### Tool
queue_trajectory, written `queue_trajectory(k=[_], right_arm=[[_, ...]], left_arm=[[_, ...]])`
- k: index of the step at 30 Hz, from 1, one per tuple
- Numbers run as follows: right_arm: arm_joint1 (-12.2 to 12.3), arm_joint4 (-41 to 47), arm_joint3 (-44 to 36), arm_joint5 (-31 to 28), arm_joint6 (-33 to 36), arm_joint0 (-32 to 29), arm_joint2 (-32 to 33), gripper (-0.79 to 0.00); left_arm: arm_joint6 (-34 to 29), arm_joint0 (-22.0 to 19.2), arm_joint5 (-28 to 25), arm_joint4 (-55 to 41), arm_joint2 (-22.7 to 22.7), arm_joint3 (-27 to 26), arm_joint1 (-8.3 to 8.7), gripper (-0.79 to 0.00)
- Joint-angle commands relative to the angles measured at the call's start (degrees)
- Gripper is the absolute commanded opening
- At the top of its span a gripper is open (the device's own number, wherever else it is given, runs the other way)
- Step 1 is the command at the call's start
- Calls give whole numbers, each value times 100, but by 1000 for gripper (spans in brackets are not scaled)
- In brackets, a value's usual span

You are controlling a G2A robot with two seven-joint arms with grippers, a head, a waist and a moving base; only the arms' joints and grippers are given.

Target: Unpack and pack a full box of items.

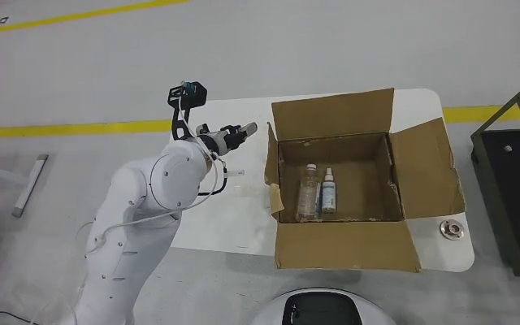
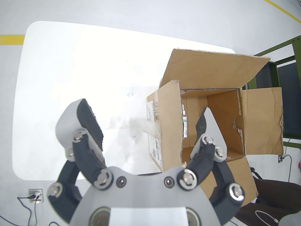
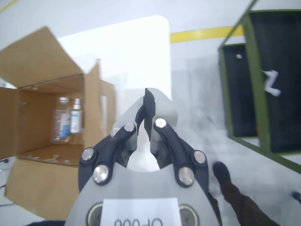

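An open cardboard box [image 1: 349, 118] stands on the white table [image 1: 236, 219] with its flaps folded outward. On its floor lie a clear bottle [image 1: 307, 192] and a white spray bottle [image 1: 328, 191] side by side. My left gripper [image 1: 246, 130] hovers over the table just left of the box, open and empty. In the left wrist view the left gripper [image 2: 144, 109] faces the box [image 2: 211, 71]. My right gripper [image 3: 147, 99] is shut with nothing in it, off the box's right side. From there the box [image 3: 35, 55], clear bottle [image 3: 61, 118] and spray bottle [image 3: 76, 116] are visible.
A small round metal object [image 1: 452, 229] lies on the table's front right corner. A dark green rack [image 1: 496, 179] stands on the floor right of the table. The table left of the box is bare white surface.
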Motion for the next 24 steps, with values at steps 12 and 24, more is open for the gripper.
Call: queue_trajectory(k=[12,24], right_arm=[[98,98,175,-1390,633,-1737,107,-785],[237,-198,651,-1437,522,-1477,-1148,-486]], left_arm=[[0,0,0,0,0,0,0,0],[0,0,0,0,0,0,0,0]])
